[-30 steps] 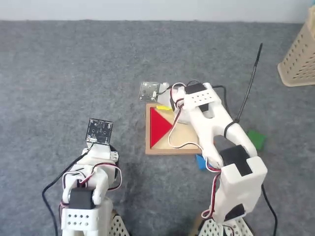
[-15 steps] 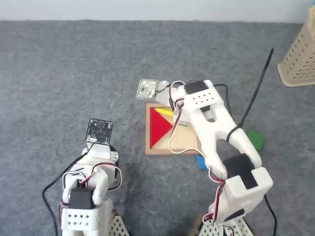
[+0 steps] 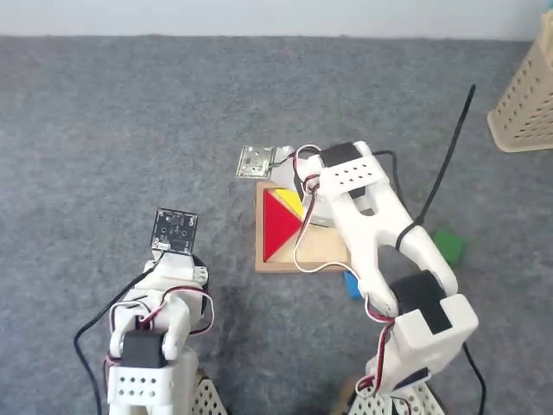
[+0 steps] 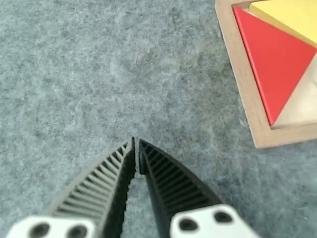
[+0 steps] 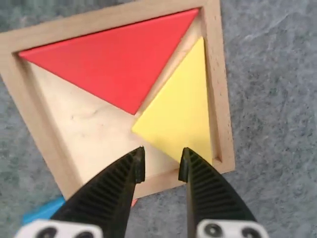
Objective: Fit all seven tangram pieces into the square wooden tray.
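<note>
In the high view the square wooden tray (image 3: 298,266) holds 2 pieces: the red triangle (image 3: 278,223) against its 9 o'clock wall and the yellow triangle (image 3: 289,201) along the 12 o'clock wall. The right gripper (image 5: 161,166) hovers over the tray, its fingers (image 5: 124,181) parted and gripping nothing, the yellow triangle's near edge just beyond their tips. A blue piece (image 3: 352,285) lies on the carpet at the tray's 5 o'clock corner and a green piece (image 3: 449,244) towards 3 o'clock. The left gripper (image 4: 134,145) sits clenched, empty, over carpet near the tray's 7 o'clock corner.

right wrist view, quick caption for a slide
Right gripper open above the wooden tray, where a red triangle and a yellow triangle lie side by side.
</note>
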Robot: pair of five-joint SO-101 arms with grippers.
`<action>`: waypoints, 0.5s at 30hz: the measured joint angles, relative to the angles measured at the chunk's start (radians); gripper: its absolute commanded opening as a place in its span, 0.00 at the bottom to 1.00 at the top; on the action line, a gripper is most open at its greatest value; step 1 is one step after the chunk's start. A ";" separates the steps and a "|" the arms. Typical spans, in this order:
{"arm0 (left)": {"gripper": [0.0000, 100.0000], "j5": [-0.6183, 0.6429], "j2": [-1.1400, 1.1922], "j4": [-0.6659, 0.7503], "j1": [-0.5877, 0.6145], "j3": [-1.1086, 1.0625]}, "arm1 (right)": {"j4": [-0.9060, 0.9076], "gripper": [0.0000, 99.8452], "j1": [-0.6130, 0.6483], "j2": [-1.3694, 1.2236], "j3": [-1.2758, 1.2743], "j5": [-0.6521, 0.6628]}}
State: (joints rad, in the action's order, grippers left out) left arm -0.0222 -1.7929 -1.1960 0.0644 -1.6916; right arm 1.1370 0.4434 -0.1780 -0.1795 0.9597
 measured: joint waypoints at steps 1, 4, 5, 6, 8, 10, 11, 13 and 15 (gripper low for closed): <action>0.01 0.000 0.000 0.000 0.000 0.000 | -0.021 0.11 0.000 0.000 -0.005 -0.021; 0.01 0.000 0.000 0.000 0.000 0.000 | -0.120 0.11 0.000 -0.018 -0.029 -0.081; 0.01 0.000 0.000 0.000 0.000 0.000 | -0.158 0.11 0.000 -0.040 -0.041 -0.101; 0.01 0.000 0.000 0.000 0.000 0.000 | -0.193 0.11 0.002 -0.066 -0.051 -0.118; 0.01 0.000 0.000 0.000 0.000 0.000 | -0.247 0.11 -0.002 -0.106 -0.055 -0.135; 0.01 0.000 0.000 0.000 0.000 0.000 | -0.275 0.11 -0.002 -0.123 -0.054 -0.140; 0.01 0.000 0.000 0.000 0.000 0.000 | -0.281 0.11 -0.002 -0.124 -0.054 -0.143; 0.01 0.000 0.000 0.000 0.000 0.000 | -0.290 0.11 -0.003 -0.135 -0.054 -0.143; 0.01 0.000 0.000 0.000 0.000 0.000 | -0.293 0.11 -0.003 -0.138 -0.052 -0.143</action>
State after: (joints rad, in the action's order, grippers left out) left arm -0.0222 -1.7929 -1.1960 0.0644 -1.6916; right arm 0.8439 0.4404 -0.3161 -0.2317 0.8170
